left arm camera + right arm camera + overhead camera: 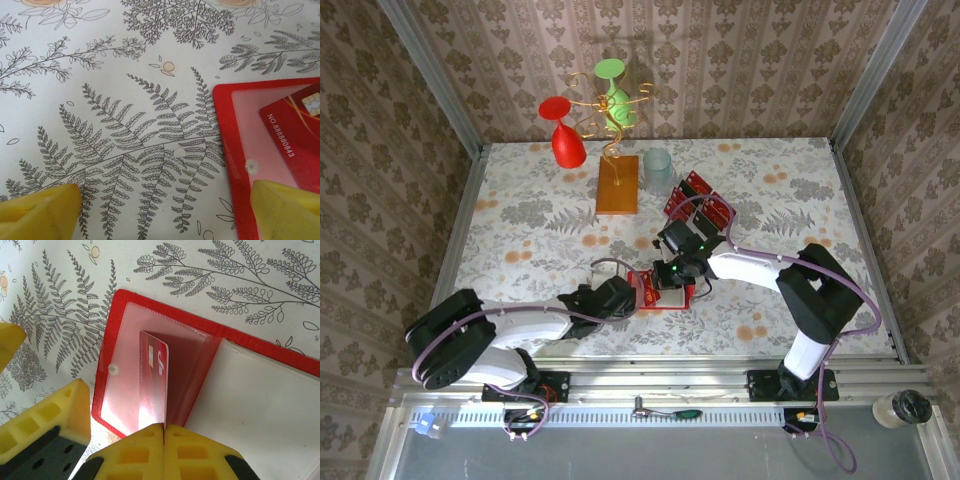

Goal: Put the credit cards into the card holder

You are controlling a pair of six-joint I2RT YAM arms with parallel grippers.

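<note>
Two arms meet in the middle of the desk [520, 230], over the open holder [672, 297], which lies flat with its pale inside facing up. The right claw [164, 442] is pressed shut, pinching the near edge of a red card [154, 375] that is held tilted above the clear pocket on the holder's [150, 302] left half. From the left wrist, the card [295, 135] shows above the pocket film, chip and number legible. The left claw [160, 215] hangs wide apart and holds nothing. One yellow finger [285, 210] sits over the holder's [225, 135] red border and the other is over bare desk. Its blocks crowd the holder's side just beside the right claw. Behind the right arm, well apart from the holder, spare cards [698, 203] stand tilted in a row. Farther back are a pale cup [657, 170] and a wooden base [618, 185] with a wire tree carrying a red glass [563, 135] and a green glass [613, 95].
</note>
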